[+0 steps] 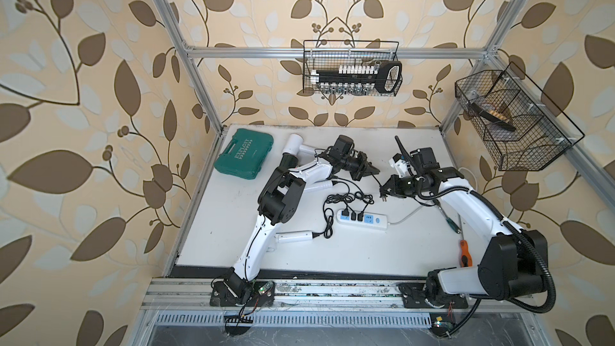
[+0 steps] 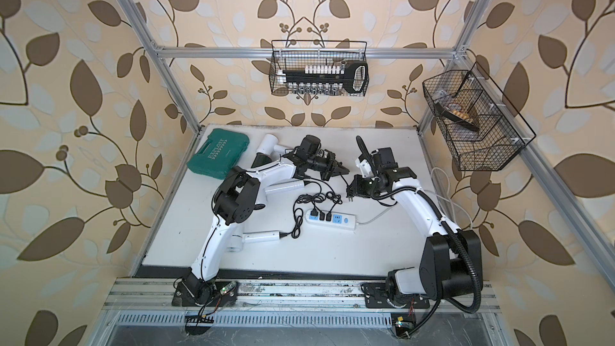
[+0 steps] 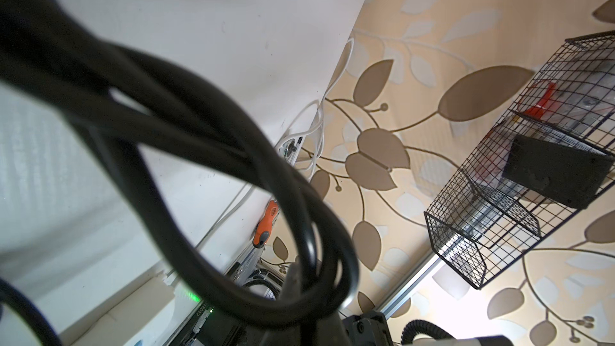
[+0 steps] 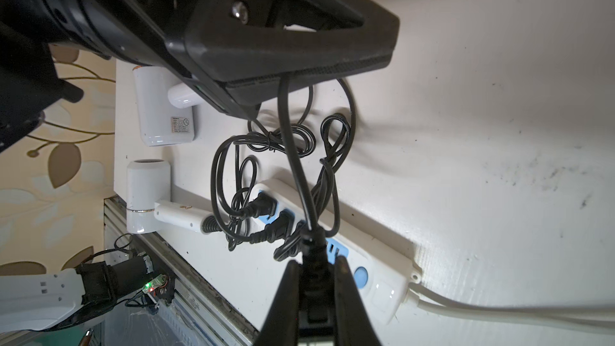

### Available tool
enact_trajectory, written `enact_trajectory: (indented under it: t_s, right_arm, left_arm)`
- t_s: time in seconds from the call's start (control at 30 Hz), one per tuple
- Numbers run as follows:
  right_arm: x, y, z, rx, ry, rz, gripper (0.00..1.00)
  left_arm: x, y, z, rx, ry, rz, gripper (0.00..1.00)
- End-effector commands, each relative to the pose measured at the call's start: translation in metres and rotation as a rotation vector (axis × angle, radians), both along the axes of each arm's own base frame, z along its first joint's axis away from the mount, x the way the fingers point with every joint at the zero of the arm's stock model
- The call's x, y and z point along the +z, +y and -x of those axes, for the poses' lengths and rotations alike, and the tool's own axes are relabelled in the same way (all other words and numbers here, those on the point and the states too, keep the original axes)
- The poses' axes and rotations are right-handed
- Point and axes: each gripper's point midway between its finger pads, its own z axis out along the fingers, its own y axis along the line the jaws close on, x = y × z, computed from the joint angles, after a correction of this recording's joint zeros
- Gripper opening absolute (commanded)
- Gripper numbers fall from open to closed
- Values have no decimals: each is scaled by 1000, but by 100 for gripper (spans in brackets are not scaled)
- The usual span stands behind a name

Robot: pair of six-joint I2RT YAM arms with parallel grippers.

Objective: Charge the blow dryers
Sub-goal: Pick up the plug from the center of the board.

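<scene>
In both top views a white power strip (image 1: 362, 220) (image 2: 332, 220) lies mid-table with three black plugs in it. White blow dryers lie at the back (image 1: 296, 144) and front left (image 1: 294, 237). Another one (image 1: 288, 161) is partly hidden under my left arm. My left gripper (image 1: 369, 169) (image 3: 309, 294) is shut on a black cord (image 3: 199, 134) above the table. That cord (image 4: 289, 128) hangs down to a black plug (image 4: 314, 271). On this plug my right gripper (image 4: 314, 261) (image 1: 386, 191) is shut, well above the table.
A teal case (image 1: 244, 154) sits at the back left. Orange (image 1: 464, 251) and green (image 1: 452, 224) screwdrivers lie by the right arm. Wire baskets hang on the back wall (image 1: 352, 68) and right wall (image 1: 512, 121). Loose cord loops (image 1: 346, 199) lie behind the strip.
</scene>
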Motion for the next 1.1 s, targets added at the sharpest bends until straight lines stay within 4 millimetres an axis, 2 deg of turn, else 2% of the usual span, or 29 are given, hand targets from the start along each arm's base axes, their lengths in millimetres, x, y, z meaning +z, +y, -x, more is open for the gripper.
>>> enact_trajectory:
  t_s: [0.0,0.07,0.2,0.33,0.47,0.7,0.87,1.07]
  right_arm:
    - [-3,-7,16,20,22,53,19]
    - [3,-9,15,24,0,70,30]
    - [10,-15,13,25,-15,124,44]
    - [14,-15,12,37,-36,173,46]
    - [25,-6,11,44,-94,230,52]
    - [41,14,-1,54,-118,288,52]
    - [47,27,-15,2,-132,258,49]
    - [37,47,-22,-88,-140,243,46]
  left_arm:
    - [49,5,-12,-30,-149,73,0]
    - [51,5,-8,-61,-181,60,0]
    - [62,6,-2,-125,-267,66,0]
    - [73,7,1,-163,-332,46,0]
    - [70,13,0,-171,-387,-30,0]
    - [66,19,-3,-198,-495,-112,0]
    - [61,22,-8,-190,-550,-165,0]
    - [58,15,-7,-187,-561,-177,0]
